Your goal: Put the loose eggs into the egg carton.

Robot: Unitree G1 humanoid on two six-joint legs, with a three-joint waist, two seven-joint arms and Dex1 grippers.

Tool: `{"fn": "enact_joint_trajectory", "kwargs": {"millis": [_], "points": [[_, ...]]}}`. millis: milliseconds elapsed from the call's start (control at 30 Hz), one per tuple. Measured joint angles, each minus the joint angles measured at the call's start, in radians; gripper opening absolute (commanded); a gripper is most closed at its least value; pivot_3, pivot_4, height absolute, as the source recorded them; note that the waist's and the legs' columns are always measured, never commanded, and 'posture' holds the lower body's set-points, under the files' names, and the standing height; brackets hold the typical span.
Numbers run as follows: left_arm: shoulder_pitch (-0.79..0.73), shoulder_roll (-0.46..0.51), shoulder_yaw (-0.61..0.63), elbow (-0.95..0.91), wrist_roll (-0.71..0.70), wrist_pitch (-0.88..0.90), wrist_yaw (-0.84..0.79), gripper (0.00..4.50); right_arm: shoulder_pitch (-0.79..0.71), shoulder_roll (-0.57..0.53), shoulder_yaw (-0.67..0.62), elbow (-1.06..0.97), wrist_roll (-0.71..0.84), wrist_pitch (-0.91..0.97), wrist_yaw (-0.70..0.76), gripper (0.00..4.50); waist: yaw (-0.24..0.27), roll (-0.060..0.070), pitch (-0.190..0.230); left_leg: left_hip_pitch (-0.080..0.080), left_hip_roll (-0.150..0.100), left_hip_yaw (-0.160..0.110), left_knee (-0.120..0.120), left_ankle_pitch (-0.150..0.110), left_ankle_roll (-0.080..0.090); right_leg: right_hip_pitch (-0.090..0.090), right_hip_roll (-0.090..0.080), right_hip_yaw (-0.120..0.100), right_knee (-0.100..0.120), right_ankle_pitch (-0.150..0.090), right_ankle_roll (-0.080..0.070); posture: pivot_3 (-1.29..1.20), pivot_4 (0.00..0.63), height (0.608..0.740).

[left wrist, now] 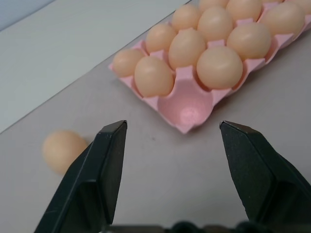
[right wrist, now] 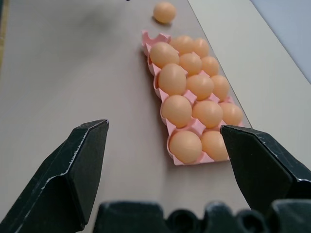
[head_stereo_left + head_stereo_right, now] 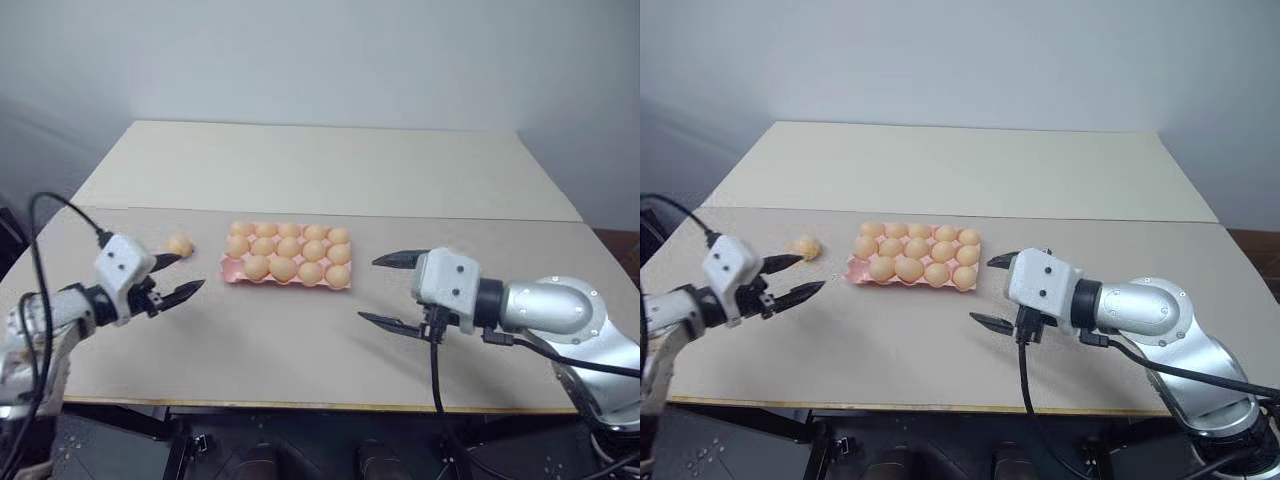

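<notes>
- Egg carton (image 3: 288, 277) sits mid-surface, fourteen cups filled; its near-left corner cup is empty.
- One loose egg (image 3: 180, 244) lies toward the surface's left edge.
- Left hand (image 3: 176, 278) and right hand (image 3: 388, 291) both spread apart, empty.

You lost part of the egg carton (image 1: 187, 109) in the left wrist view, where its far end ran out past the picture's edge, so the eggs beyond the left gripper (image 1: 172, 145) could not be counted there. The loose egg (image 1: 62, 149) beside that gripper sat partly hidden behind one black finger (image 1: 99, 174), and you could not tell whether the two touched. From the head views, the front corner cup nearest the left gripper showed as bare pink, with no egg in it.
</notes>
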Motion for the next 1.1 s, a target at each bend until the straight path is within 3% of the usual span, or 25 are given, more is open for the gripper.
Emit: {"fn": "enact_joint_trajectory", "kwargs": {"millis": [233, 400, 700, 800, 1100], "points": [[0.117, 0.003, 0.105, -0.120, -0.025, 0.069, 0.048, 3.29, -0.003, -0.015, 0.000, 0.047, 0.011, -0.068, 0.047, 4.30, 0.005, 0.000, 0.000, 0.001, 0.000, 0.000, 0.000, 0.000, 0.000, 0.001, 0.000, -0.001, 0.000, 0.000, 0.000, 0.00, 0.150, 0.740], [0.115, -0.010, 0.105, -0.126, -0.023, 0.085, 0.102, 3.29, -0.014, -0.015, 0.029, 0.074, 0.000, -0.096, 0.052, 4.30, 0.004, 0.000, 0.000, 0.001, 0.000, 0.000, 0.000, 0.000, 0.000, 0.001, 0.000, -0.001, 0.000, 0.000, 0.000, 0.00, 0.150, 0.740], [-0.207, -0.083, -0.027, 0.098, 0.098, 0.134, 0.362, 3.29, -0.030, -0.013, 0.050, 0.080, -0.016, -0.104, 0.042, 4.30, 0.008, -0.001, -0.001, -0.001, -0.001, -0.001, 0.000, 0.000, 0.000, 0.000, -0.001, -0.001, 0.000, 0.000, 0.000, 0.00, 0.150, 0.740], [-0.361, -0.153, -0.067, 0.255, 0.126, 0.159, 0.449, 3.29, -0.025, -0.019, 0.050, 0.075, -0.016, -0.098, 0.036, 4.30, 0.008, -0.001, -0.001, -0.001, -0.001, -0.001, 0.001, 0.000, 0.000, 0.001, 0.000, -0.002, 0.001, 0.000, 0.000, 0.00, 0.150, 0.740], [-0.585, -0.212, -0.118, 0.625, 0.163, 0.133, 0.515, 3.29, -0.017, -0.031, 0.050, 0.049, -0.020, -0.049, -0.007, 4.30, 0.003, -0.001, -0.001, -0.001, -0.002, -0.001, 0.001, 0.000, 0.000, 0.000, 0.000, -0.001, 0.001, 0.000, 0.000, 0.00, 0.150, 0.740]]}}
